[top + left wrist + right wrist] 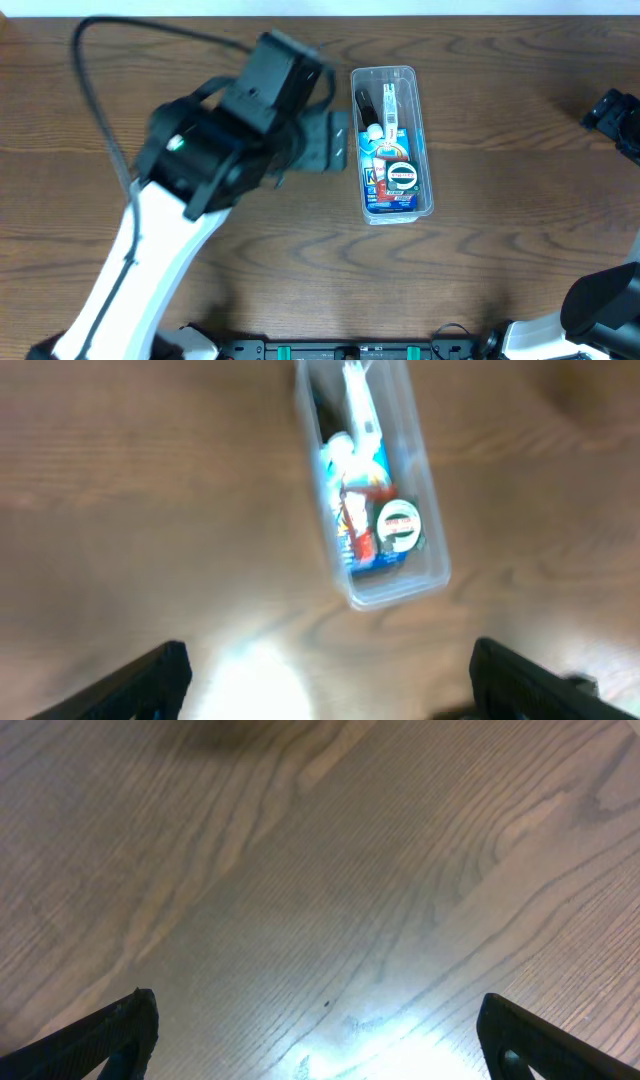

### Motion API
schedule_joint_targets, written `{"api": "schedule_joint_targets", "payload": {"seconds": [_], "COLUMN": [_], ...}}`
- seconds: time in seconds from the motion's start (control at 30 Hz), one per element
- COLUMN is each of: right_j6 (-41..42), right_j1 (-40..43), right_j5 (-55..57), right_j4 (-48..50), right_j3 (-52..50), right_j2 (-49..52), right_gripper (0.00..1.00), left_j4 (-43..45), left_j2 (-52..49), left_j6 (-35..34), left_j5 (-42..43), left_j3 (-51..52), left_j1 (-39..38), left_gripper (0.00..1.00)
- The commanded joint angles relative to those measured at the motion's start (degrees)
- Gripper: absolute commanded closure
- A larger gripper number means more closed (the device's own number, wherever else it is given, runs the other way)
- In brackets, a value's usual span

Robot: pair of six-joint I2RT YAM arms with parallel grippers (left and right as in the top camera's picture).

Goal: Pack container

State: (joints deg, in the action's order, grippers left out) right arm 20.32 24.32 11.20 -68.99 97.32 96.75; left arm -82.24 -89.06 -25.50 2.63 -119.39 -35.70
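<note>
The clear plastic container (392,140) lies lengthwise on the wooden table, right of centre. It holds a blue packet, a white tube, a black item and a round white-and-green disc (401,176). In the left wrist view the container (372,480) sits ahead of my left gripper (325,680), which is open and empty above bare wood. From overhead the left gripper (337,138) hovers just left of the container. My right gripper (320,1040) is open and empty over bare table; from overhead it shows at the far right edge (615,115).
The left arm's black body and cable (210,140) cover the table's left middle. The right arm's base (600,310) stands at the bottom right corner.
</note>
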Motion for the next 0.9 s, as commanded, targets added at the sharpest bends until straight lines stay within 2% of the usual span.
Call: {"api": "schedule_joint_targets", "payload": {"seconds": [0.0,0.4,0.43,0.5,0.73,0.87], "right_j6": [-0.48,-0.48,-0.48,-0.48,-0.48,-0.48], "right_j1": [0.39,0.39,0.39,0.37,0.37,0.39], "right_j5": [0.59,0.59,0.59,0.59,0.59,0.59], "right_j4": [-0.02,-0.02,-0.02,-0.02,-0.02,-0.02], "right_j3": [0.04,0.04,0.04,0.04,0.04,0.04], "right_j2": [-0.48,-0.48,-0.48,-0.48,-0.48,-0.48], "right_gripper": [0.01,0.01,0.01,0.01,0.01,0.01], "left_j4": [-2.62,-9.31,-9.84,-10.95,-14.53,-14.53], "left_j2": [3.67,18.27,19.19,20.68,22.1,22.1], "left_j6": [0.31,-1.62,-1.57,-1.6,-1.62,1.88], "left_j5": [-0.07,-0.92,-0.96,-0.92,-0.2,-0.57], "left_j3": [1.4,10.49,11.28,12.57,12.9,12.96], "left_j1": [-0.81,-3.98,-3.98,-3.98,-3.98,-3.98], "left_gripper": [0.09,0.06,0.02,0.02,0.02,0.02]}}
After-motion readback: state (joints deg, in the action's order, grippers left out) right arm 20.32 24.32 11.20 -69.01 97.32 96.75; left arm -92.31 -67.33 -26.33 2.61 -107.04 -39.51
